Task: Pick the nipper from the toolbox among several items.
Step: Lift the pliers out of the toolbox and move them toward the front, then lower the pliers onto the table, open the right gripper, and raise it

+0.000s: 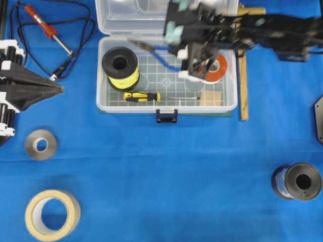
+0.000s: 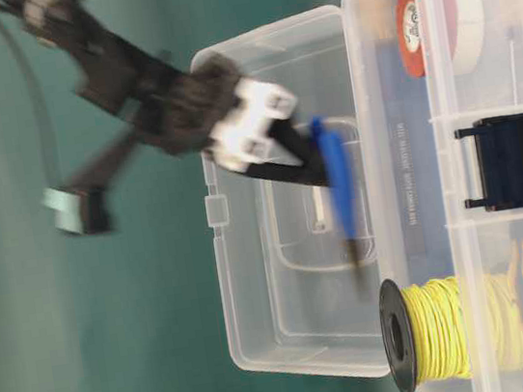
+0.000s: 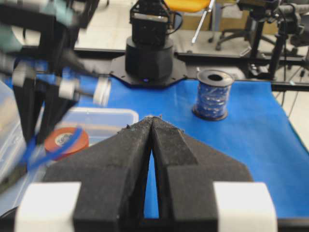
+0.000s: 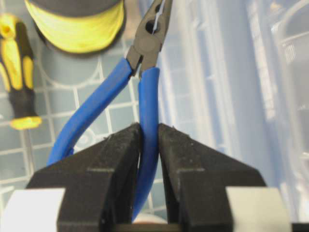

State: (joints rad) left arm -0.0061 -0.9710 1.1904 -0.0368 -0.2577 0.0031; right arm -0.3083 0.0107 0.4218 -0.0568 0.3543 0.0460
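Between the pads of my right hand [image 4: 148, 159] sits one blue handle of the nipper [image 4: 145, 92], clamped with the pads closed hard against it. Its second handle bows out to the side of my grip, free of the pads. The dark pointed jaws project straight ahead of my fingertips, ending near the back wall of the toolbox [image 1: 229, 107].

From the overhead view, my right hand [image 1: 198, 64] hangs over the toolbox, and the nipper [image 1: 151, 49] extends from it toward the rear edge, by the hinge of the open lid. The table-level view shows the tool off the grid floor, carried in the air in front of the lid.

Below and to one side of my right hand lie a spool of yellow wire [image 1: 120, 66] and a yellow-and-black screwdriver [image 1: 143, 96]. A red-and-white tape roll [image 1: 214, 68] lies directly under the hand, partly hidden by it.

My left hand [image 3: 152, 126] is closed with its pads tip to tip and nothing between them. It sits over the blue tabletop [image 1: 161, 171], well apart from the toolbox.
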